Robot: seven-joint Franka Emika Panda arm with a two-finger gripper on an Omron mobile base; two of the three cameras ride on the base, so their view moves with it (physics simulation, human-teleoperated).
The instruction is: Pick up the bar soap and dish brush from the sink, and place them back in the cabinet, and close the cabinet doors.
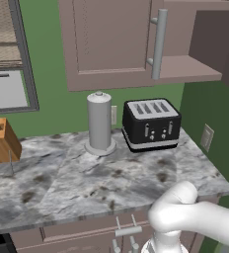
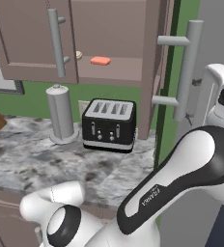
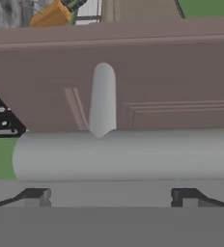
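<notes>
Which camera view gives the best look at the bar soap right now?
The right base view: the bar soap lies in plain sight on the open cabinet's shelf, above the toaster. In the left base view the soap is hidden behind the left door. The hand view faces a door and its bar handle.

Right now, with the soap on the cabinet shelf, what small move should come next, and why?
Probably push the right cabinet door shut by its bar handle. The bar soap lies on the shelf, only the right door stands open, and the open gripper is at that handle.
</notes>
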